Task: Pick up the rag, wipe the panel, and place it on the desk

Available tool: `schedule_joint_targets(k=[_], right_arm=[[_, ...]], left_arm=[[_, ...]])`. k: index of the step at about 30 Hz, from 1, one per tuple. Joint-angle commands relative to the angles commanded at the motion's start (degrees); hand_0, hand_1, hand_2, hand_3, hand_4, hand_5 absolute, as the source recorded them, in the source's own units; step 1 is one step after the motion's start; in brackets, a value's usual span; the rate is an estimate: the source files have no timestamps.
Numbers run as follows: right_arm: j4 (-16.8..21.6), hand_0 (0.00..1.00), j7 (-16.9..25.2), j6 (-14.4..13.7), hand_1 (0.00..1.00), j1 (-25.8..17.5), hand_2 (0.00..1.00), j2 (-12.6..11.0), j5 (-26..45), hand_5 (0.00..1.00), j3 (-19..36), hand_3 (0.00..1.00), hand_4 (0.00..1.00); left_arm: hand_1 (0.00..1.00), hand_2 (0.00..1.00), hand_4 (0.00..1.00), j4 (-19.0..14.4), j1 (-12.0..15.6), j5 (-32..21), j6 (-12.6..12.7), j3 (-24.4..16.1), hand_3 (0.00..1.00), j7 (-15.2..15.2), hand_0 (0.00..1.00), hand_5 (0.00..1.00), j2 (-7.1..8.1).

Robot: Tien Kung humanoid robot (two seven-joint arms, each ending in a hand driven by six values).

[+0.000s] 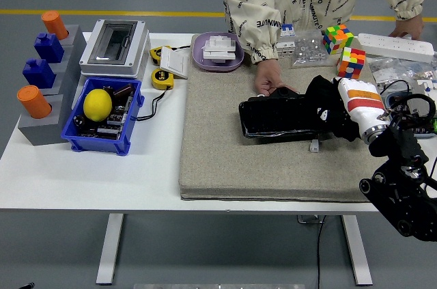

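A black panel (280,117) lies flat on the grey mat (232,159). A person's hand (271,80) rests at its far left corner, holding it down. My right hand (355,101), white with an orange stripe, sits over the panel's right end. Its fingers are curled on a black rag (319,101) pressed against the panel. The rag hides the fingertips and the panel's right edge. My left arm is out of view.
Two colourful cubes (338,37) (351,61) and a white power strip (396,46) lie behind my hand. A purple dish (218,51) sits at the mat's far edge. Left of the mat are a blue bin (102,145) holding a lemon (97,104), a grey switch box (115,44) and a yellow tape measure (162,78).
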Motion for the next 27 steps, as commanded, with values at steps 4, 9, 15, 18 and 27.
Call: schedule_joint_targets(k=[4, 9, 15, 18, 27], right_arm=[[0.13, 0.412, 0.00, -0.01, 0.489, 0.31, 0.536, 0.76, 0.06, 0.182, -0.47, 0.515, 0.699], [0.17, 0.412, -0.01, -0.03, 0.489, 0.74, 0.536, 2.04, 0.11, 0.182, -1.06, 0.515, 0.699], [0.19, 0.412, -0.01, -0.04, 0.489, 1.28, 0.536, 3.70, 0.26, 0.182, -2.22, 0.515, 0.699], [0.21, 0.412, -0.01, -0.06, 0.489, 1.56, 0.536, 4.51, 0.38, 0.182, -2.82, 0.515, 0.699], [0.42, 0.412, -0.02, -0.08, 0.489, 2.36, 0.536, 6.95, 0.66, 0.182, -4.61, 0.515, 0.699]], left_arm=[[0.661, 0.695, 0.677, -0.01, -0.05, 0.05, 0.00, -0.03, 0.581, 0.00, 0.652, 0.438, 0.04], [0.662, 0.695, 0.676, 0.06, 0.03, -0.05, 0.01, 0.10, 0.581, 0.03, 0.652, 0.438, 0.06], [0.661, 0.695, 0.676, -0.04, -0.06, -0.07, -0.03, 0.27, 0.581, 0.03, 0.652, 0.437, 0.19], [0.661, 0.695, 0.676, -0.01, -0.03, -0.15, -0.04, 0.48, 0.581, 0.04, 0.652, 0.437, 0.24], [0.661, 0.695, 0.675, 0.03, -0.01, -0.19, -0.01, 0.91, 0.581, 0.05, 0.652, 0.436, 0.46]])
